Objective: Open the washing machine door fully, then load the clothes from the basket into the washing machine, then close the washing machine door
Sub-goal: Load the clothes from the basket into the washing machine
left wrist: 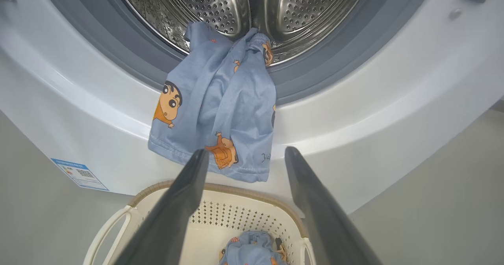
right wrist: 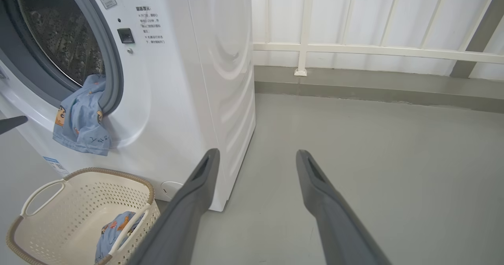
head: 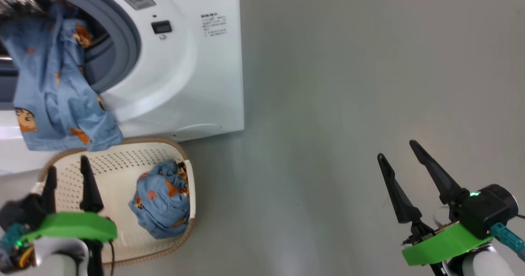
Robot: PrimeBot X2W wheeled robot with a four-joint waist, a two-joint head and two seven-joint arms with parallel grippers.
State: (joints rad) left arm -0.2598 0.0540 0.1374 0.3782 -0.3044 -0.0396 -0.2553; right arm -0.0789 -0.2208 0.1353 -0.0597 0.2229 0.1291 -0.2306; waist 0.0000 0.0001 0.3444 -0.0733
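The white washing machine (head: 192, 62) stands with its drum mouth uncovered; the washing machine door is out of view. One light blue garment of the clothes (head: 57, 99) (left wrist: 220, 107) (right wrist: 80, 125) hangs out of the drum over the grey gasket and down the front. A second bundle of clothes (head: 162, 200) (right wrist: 112, 233) lies in the cream basket (head: 119, 173) (left wrist: 236, 214) (right wrist: 78, 206) on the floor below. My left gripper (head: 67, 164) (left wrist: 247, 151) is open over the basket, empty, just below the hanging hem. My right gripper (head: 397, 149) (right wrist: 258, 151) is open and empty over bare floor, well to the right.
Grey floor (head: 348, 103) spreads to the right of the machine. A white railing and panel wall (right wrist: 354, 48) runs behind it. A small blue label sticker (left wrist: 78, 174) sits low on the machine's front, left of the basket.
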